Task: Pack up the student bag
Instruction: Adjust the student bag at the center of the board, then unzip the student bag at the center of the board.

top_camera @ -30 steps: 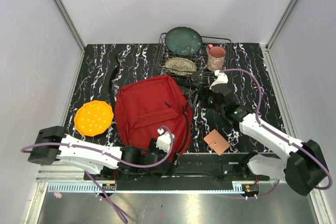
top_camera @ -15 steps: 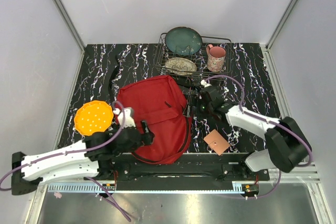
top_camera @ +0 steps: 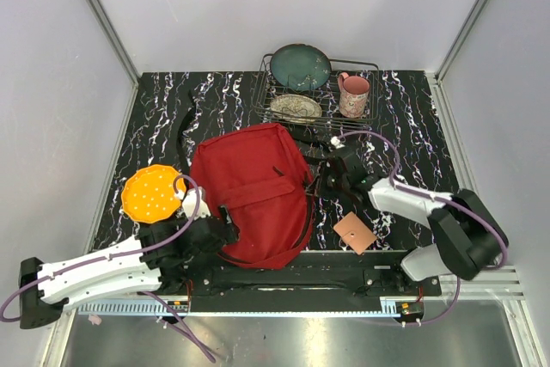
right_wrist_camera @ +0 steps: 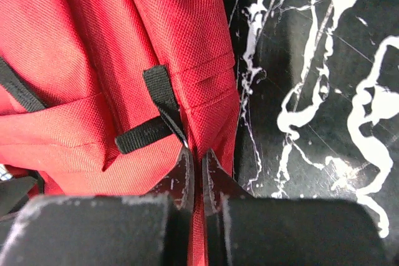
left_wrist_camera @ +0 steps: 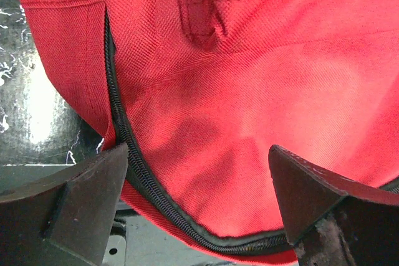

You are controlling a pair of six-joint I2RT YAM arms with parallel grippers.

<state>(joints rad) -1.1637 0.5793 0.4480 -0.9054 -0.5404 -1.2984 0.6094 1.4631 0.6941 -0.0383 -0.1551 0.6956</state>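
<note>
The student bag (top_camera: 249,191), a large red backpack with black zipper trim, lies flat in the middle of the table. My left gripper (top_camera: 225,223) hovers over its near left edge. In the left wrist view the left gripper (left_wrist_camera: 198,154) is wide open, with red fabric and the curved black zipper (left_wrist_camera: 134,166) between the fingers (left_wrist_camera: 75,204). My right gripper (top_camera: 325,180) is at the bag's right edge. The right wrist view shows the right gripper (right_wrist_camera: 196,154) shut on a fold of the bag's red fabric (right_wrist_camera: 212,110), next to a black webbing loop (right_wrist_camera: 156,116).
An orange round plate (top_camera: 153,193) lies left of the bag. A brown square card (top_camera: 354,232) lies near the right arm. At the back, a wire dish rack (top_camera: 261,92) holds a teal plate (top_camera: 300,66) and a patterned plate (top_camera: 295,107), with a pink mug (top_camera: 353,94) beside.
My left arm swung from the bag's near right corner to its near left edge. My right gripper came in to the bag's right edge and closed on the fabric.
</note>
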